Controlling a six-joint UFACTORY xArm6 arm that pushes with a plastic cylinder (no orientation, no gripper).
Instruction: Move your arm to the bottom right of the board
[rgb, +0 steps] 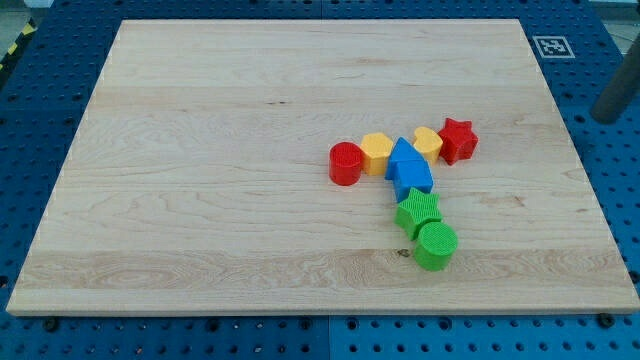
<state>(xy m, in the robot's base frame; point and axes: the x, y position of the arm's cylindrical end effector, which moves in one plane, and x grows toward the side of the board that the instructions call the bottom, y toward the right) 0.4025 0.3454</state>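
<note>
In the camera view, my tip sits off the wooden board, past its right edge, well right of the red star block. The rod carries no jaws. A black-and-white marker tag marks the far right corner; no readable writing shows.

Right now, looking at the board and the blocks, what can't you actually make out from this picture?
- My tip: the camera view's right edge cuts the rod, so only its blurred lower end shows, off the board, right of the red star.
- Yellow block beside the red star: partly hidden by the blue block, shape unclear.
- Marker at the board's top right corner: too small to read.
</note>
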